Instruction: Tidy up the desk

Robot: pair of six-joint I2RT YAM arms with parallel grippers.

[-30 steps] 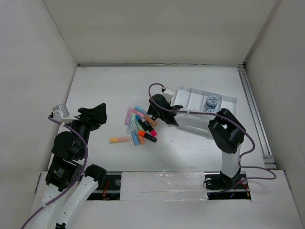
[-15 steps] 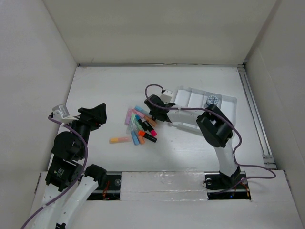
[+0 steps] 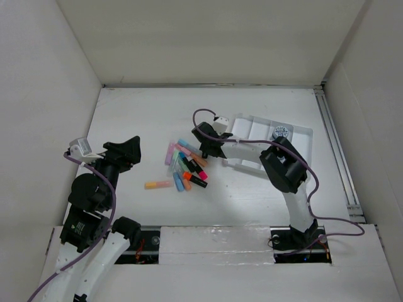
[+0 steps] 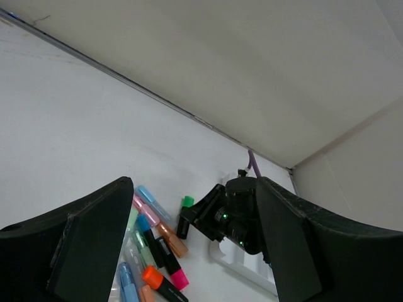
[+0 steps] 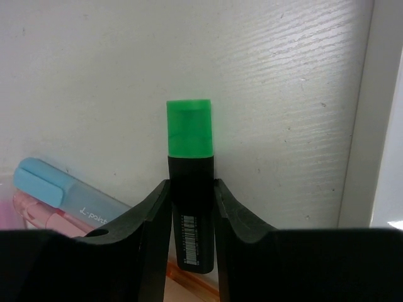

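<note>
The right pincer (image 5: 191, 189) has its two black fingers (image 5: 151, 217) pressed against either side of the black barrel of a green-capped highlighter (image 5: 189, 148). It is closed on the pen just below the cap, with the cap pointing away from the wrist. Whether the pen is clear of the surface cannot be told. A pale blue highlighter (image 5: 66, 189) lies just beside the left finger, at the edge of the pile of markers (image 3: 184, 165). To do this step well, the lift should probably go straight up before any sideways travel, so the neighbours are not dragged along. The grip should stay square on the barrel so the pen does not swivel. The white tray (image 3: 255, 133) sits just to the right and looks like the likely destination. The left pincer (image 3: 128, 150) hangs wide open over the left side, holding nothing. The bench (image 3: 145, 113) spreads beneath everything, walled by white panels.
</note>
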